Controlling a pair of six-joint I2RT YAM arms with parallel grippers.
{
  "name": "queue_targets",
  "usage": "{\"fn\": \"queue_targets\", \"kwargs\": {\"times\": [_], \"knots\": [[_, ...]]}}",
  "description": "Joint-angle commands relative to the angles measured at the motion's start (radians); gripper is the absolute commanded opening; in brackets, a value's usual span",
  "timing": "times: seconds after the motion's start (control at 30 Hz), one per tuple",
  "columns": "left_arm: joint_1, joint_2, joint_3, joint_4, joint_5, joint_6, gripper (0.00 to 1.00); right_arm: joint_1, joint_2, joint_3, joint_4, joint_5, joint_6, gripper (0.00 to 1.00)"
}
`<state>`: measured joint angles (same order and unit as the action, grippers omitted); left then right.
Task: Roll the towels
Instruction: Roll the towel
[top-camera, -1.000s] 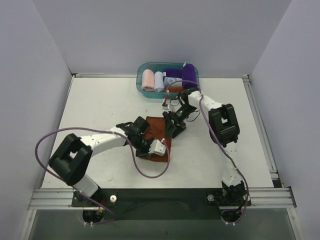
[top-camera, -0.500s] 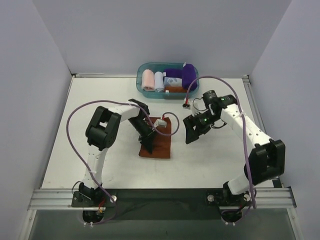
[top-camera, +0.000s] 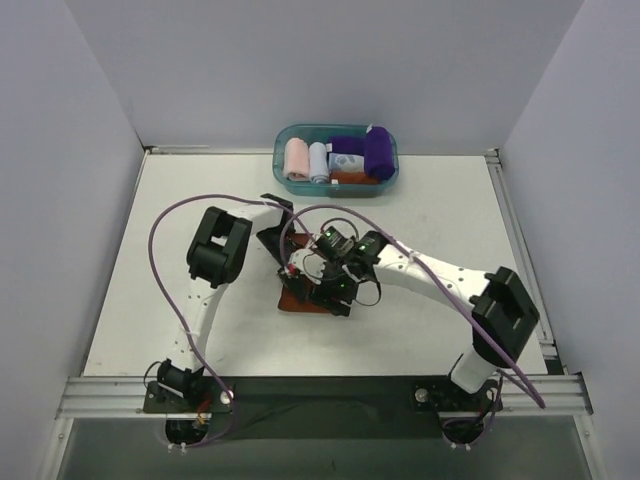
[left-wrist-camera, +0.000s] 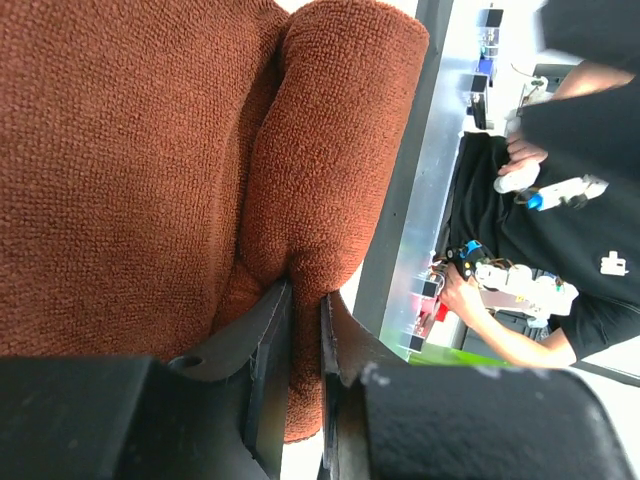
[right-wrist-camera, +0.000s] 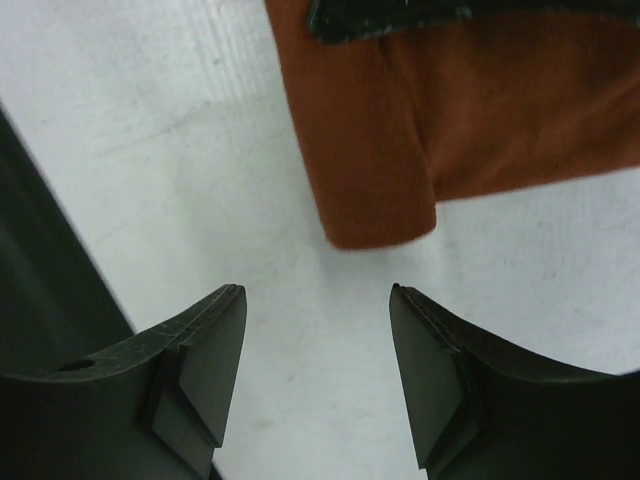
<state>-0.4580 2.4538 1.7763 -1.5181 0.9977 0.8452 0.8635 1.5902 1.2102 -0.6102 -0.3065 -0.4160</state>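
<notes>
The rust-brown towel (top-camera: 291, 302) lies on the white table's middle, mostly covered by both grippers. My left gripper (left-wrist-camera: 305, 290) is shut on a thick fold of the rust-brown towel (left-wrist-camera: 150, 150), cloth pinched between its jaws. From above, the left gripper (top-camera: 293, 268) sits at the towel's near left part. My right gripper (right-wrist-camera: 318, 300) is open over bare table, a rounded towel corner (right-wrist-camera: 380, 200) just beyond its fingertips, nothing between them. Seen from above, the right gripper (top-camera: 335, 298) hovers at the towel's near right. The purple towel (top-camera: 378, 150) sits in the basket.
A teal basket (top-camera: 283, 150) at the table's far edge holds a pink roll (top-camera: 296, 160), a pale blue roll (top-camera: 318, 160) and other cloths. The right arm's elbow (top-camera: 505, 310) stands at the right. Cables loop over both arms.
The right arm swung in from the right side to the towel's near right, its jaws a little narrower. The left gripper stays clamped on the towel's fold.
</notes>
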Motion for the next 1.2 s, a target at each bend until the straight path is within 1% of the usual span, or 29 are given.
{"fn": "queue_targets", "kwargs": {"times": [0.0, 0.03, 0.1, 0.17, 0.3, 0.37, 0.4, 0.43, 0.47, 0.5, 0.53, 0.57, 0.6, 0.63, 0.67, 0.7, 0.73, 0.8, 0.83, 0.9, 0.93, 1.0, 1.03, 1.1, 1.17], "knots": [[0.015, 0.062, 0.009, 0.108, -0.191, 0.072, 0.0, 0.074, 0.091, 0.014, 0.128, 0.207, -0.058, 0.61], [0.016, 0.06, 0.005, 0.11, -0.191, 0.074, 0.0, 0.106, 0.123, 0.049, 0.141, 0.24, -0.061, 0.61], [0.019, 0.056, -0.005, 0.117, -0.191, 0.077, 0.0, 0.13, 0.19, 0.074, 0.148, 0.303, -0.073, 0.61], [0.021, 0.045, -0.02, 0.13, -0.197, 0.078, 0.01, 0.159, 0.205, 0.055, 0.203, 0.346, -0.102, 0.62], [0.022, 0.045, -0.021, 0.13, -0.197, 0.083, 0.01, 0.183, 0.25, 0.025, 0.256, 0.35, -0.15, 0.6], [0.024, 0.047, -0.021, 0.128, -0.197, 0.083, 0.01, 0.186, 0.261, 0.006, 0.263, 0.331, -0.161, 0.54], [0.025, 0.047, -0.02, 0.128, -0.195, 0.083, 0.01, 0.186, 0.272, -0.012, 0.268, 0.32, -0.161, 0.49], [0.027, 0.047, -0.02, 0.128, -0.191, 0.083, 0.01, 0.184, 0.274, -0.02, 0.271, 0.284, -0.161, 0.36], [0.033, 0.047, -0.021, 0.128, -0.189, 0.081, 0.01, 0.183, 0.277, -0.027, 0.27, 0.264, -0.161, 0.29], [0.038, 0.042, -0.025, 0.13, -0.186, 0.081, 0.04, 0.18, 0.281, -0.043, 0.262, 0.245, -0.159, 0.23], [0.044, 0.027, -0.034, 0.139, -0.173, 0.083, 0.07, 0.175, 0.283, -0.047, 0.254, 0.198, -0.156, 0.12], [0.051, 0.008, -0.046, 0.15, -0.157, 0.084, 0.09, 0.17, 0.283, -0.054, 0.248, 0.169, -0.152, 0.05], [0.077, -0.04, -0.092, 0.186, -0.122, 0.083, 0.17, 0.148, 0.283, -0.055, 0.225, 0.129, -0.144, 0.0], [0.09, -0.07, -0.119, 0.215, -0.105, 0.06, 0.22, 0.132, 0.286, -0.055, 0.213, 0.054, -0.127, 0.0], [0.105, -0.102, -0.152, 0.245, -0.085, 0.054, 0.27, 0.118, 0.289, -0.049, 0.195, 0.011, -0.121, 0.0], [0.145, -0.134, -0.179, 0.265, -0.036, 0.051, 0.37, 0.1, 0.306, -0.043, 0.155, -0.023, -0.115, 0.0], [0.165, -0.194, -0.237, 0.301, -0.01, 0.043, 0.42, 0.076, 0.316, -0.022, 0.129, -0.054, -0.116, 0.0], [0.211, -0.269, -0.287, 0.34, 0.06, 0.025, 0.49, 0.052, 0.344, -0.003, 0.072, -0.133, -0.11, 0.0], [0.258, -0.291, -0.326, 0.346, 0.076, 0.023, 0.56, 0.034, 0.352, 0.014, 0.057, -0.16, -0.103, 0.0], [0.303, -0.358, -0.353, 0.364, 0.107, 0.015, 0.58, 0.019, 0.375, 0.032, 0.015, -0.238, -0.08, 0.0], [0.361, -0.383, -0.368, 0.372, 0.117, 0.008, 0.59, 0.002, 0.385, 0.047, 0.003, -0.259, -0.073, 0.0], [0.422, -0.456, -0.38, 0.374, 0.154, 0.006, 0.59, -0.015, 0.419, 0.069, -0.04, -0.324, -0.058, 0.0], [0.483, -0.479, -0.394, 0.375, 0.162, 0.008, 0.59, -0.023, 0.431, 0.083, -0.054, -0.344, -0.053, 0.0], [0.539, -0.559, -0.42, 0.374, 0.174, 0.017, 0.6, -0.049, 0.481, 0.129, -0.106, -0.412, -0.049, 0.0], [0.596, -0.616, -0.486, 0.363, 0.168, 0.078, 0.61, -0.07, 0.537, 0.182, -0.163, -0.457, -0.053, 0.0]]}}
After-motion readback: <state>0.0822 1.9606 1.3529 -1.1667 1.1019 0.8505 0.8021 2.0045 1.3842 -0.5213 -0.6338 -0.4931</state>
